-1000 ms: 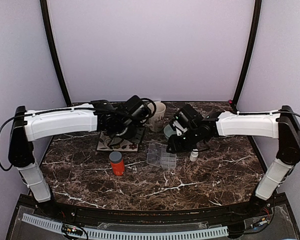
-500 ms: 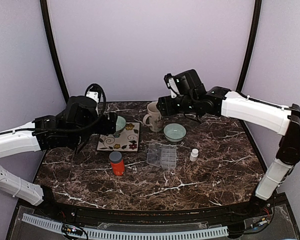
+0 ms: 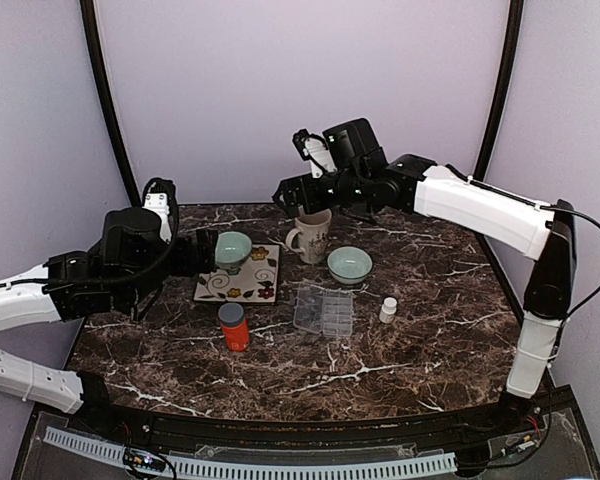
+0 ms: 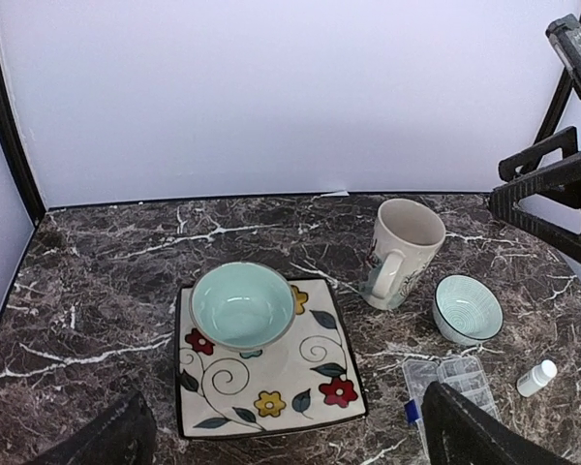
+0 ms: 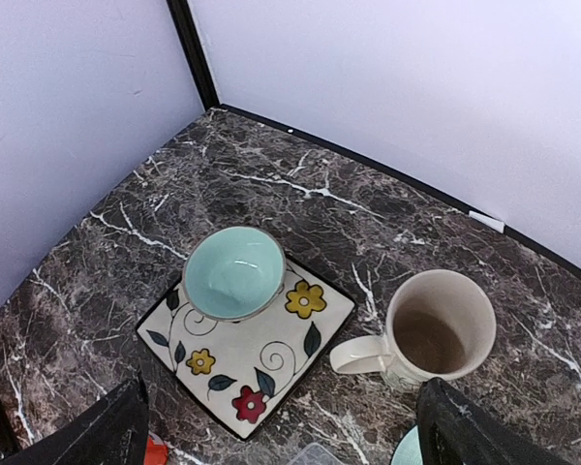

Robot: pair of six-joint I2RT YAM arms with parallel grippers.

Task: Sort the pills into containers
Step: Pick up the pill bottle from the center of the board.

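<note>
The left gripper (image 4: 286,431) and the right gripper (image 5: 281,421) are both held wide open, with nothing gripped or touched. One clear, flat pill box (image 3: 323,312) is seen near the middle of the table (image 3: 410,360), between one orange bottle (image 3: 233,326) and one small white bottle (image 3: 388,310). Its pills cannot be made out. Two pale green bowls are counted: a bowl (image 3: 233,248) on the single flowered plate (image 3: 260,285), and a bowl (image 3: 349,265) right of it. One mug (image 3: 313,232) stands farther back.
</note>
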